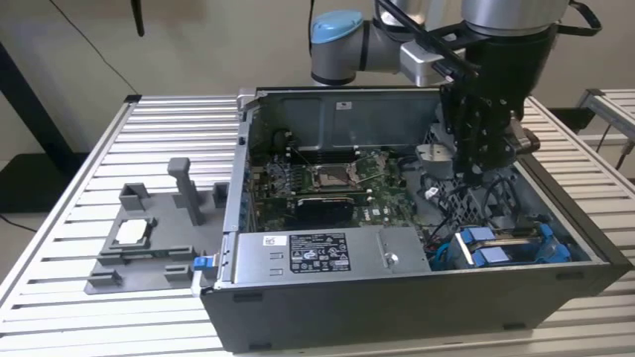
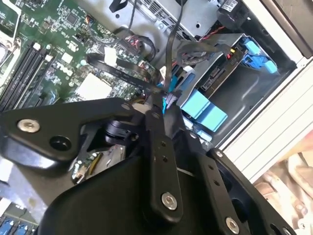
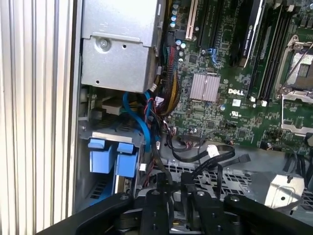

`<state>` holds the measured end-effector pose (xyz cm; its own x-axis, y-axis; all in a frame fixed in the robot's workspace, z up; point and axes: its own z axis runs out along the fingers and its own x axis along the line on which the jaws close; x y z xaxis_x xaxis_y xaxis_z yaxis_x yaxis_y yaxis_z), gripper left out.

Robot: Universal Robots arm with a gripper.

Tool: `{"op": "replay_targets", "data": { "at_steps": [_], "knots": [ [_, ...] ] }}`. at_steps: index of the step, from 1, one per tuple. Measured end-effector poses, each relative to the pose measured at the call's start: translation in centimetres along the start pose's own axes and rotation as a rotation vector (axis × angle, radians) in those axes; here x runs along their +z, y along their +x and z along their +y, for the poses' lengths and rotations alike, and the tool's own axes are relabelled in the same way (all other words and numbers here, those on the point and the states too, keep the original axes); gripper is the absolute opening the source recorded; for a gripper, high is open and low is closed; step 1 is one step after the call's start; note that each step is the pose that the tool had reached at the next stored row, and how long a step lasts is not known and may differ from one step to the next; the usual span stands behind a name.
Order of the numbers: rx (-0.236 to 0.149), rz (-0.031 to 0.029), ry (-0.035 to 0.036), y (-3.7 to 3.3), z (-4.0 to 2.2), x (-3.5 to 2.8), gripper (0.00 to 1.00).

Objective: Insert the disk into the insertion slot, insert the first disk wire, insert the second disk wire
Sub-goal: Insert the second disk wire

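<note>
— What have the fingers (image 3: 189,186) got?
— They stand drawn nearly together, and a black wire (image 2: 167,68) runs straight down between their tips. They aren't pinched on it.
— And below them?
— The black perforated cage (image 3: 210,171), with more loose black wires looping over it. The fingers hang just above it, inside the open computer case (image 1: 397,312).
— Where's the disk (image 1: 491,254)?
— Seated in the insertion slot (image 3: 100,133), with its two blue end tabs facing out. In the exterior view that is the corner of the case nearest the camera, on the exterior view's right. It is near the fingers but apart from them. A blue wire (image 3: 134,112) curves down beside the tabs.
— What's next to it?
— The grey power supply box (image 1: 317,253), just beside the slot, and past that the green motherboard (image 1: 328,182).
— And the arm (image 1: 496,37)?
— It reaches down into the case from above. The case sits on a slatted metal table (image 1: 169,126), with a grey fixture (image 1: 159,256) right beside it on the exterior view's left
</note>
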<state>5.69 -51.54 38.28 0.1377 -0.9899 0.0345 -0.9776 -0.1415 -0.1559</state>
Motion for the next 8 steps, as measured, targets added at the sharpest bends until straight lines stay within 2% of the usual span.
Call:
{"op": "replay_targets", "data": {
  "at_steps": [2, 3, 6, 8],
  "knots": [
    [-0.009, 0.0068, -0.0007, -0.09, -0.01, 0.00, 0.28],
    [-0.013, 0.0116, -0.0013, -0.12, -0.01, 0.00, 0.35],
    [-0.023, 0.0291, -0.0034, -0.18, 0.00, 0.05, 0.35],
    [-0.029, 0.0390, -0.0015, -0.26, 0.01, 0.16, 0.35]
  ]
}}
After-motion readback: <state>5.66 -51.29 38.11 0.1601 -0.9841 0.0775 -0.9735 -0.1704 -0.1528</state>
